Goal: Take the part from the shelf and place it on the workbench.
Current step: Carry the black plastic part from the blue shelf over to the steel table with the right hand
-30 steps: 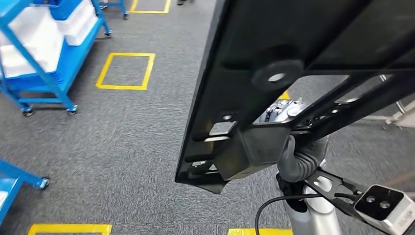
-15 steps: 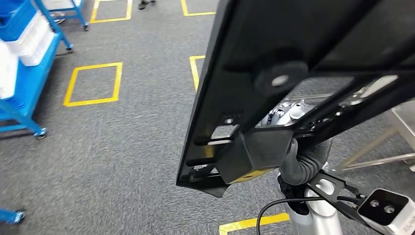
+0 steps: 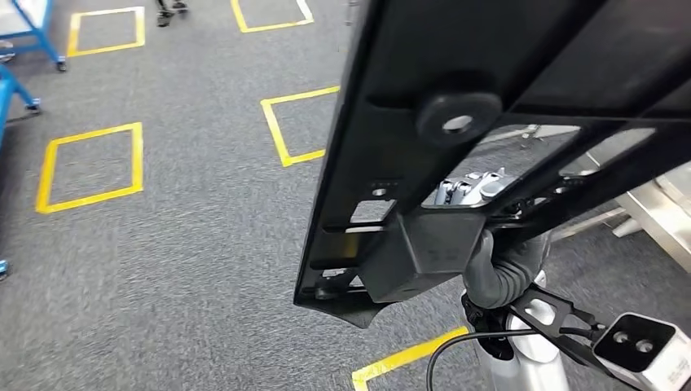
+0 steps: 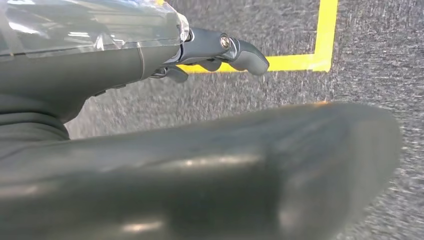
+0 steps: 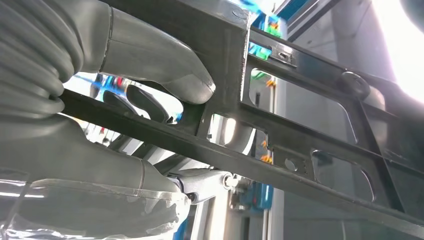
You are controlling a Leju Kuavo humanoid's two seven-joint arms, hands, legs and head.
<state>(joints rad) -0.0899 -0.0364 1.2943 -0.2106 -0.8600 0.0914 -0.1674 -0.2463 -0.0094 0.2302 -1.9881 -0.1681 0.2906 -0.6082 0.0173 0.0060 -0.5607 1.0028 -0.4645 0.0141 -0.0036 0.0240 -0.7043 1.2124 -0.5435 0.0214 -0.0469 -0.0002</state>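
A large black frame-like part (image 3: 489, 57) with slots and a round boss takes up the upper right of the head view, held up above the carpet. My right hand (image 3: 499, 265) grips it from below, close to a black block on its lower edge. In the right wrist view the thumb and fingers of the right hand (image 5: 150, 60) wrap around a bar of the part (image 5: 300, 140). My left hand (image 4: 125, 65) hangs over the grey carpet with its fingers (image 4: 235, 47) stretched out and nothing in them.
Yellow taped squares (image 3: 85, 167) mark the grey carpet. A blue cart (image 3: 33, 24) stands at the far left, and a person's feet (image 3: 167, 6) are at the top. A silver metal bench frame (image 3: 660, 212) stands at the right edge.
The whole view has swung: the blue shelves have slid out to the left and the silver bench has come in at the right. The part stays in my right hand's grip.
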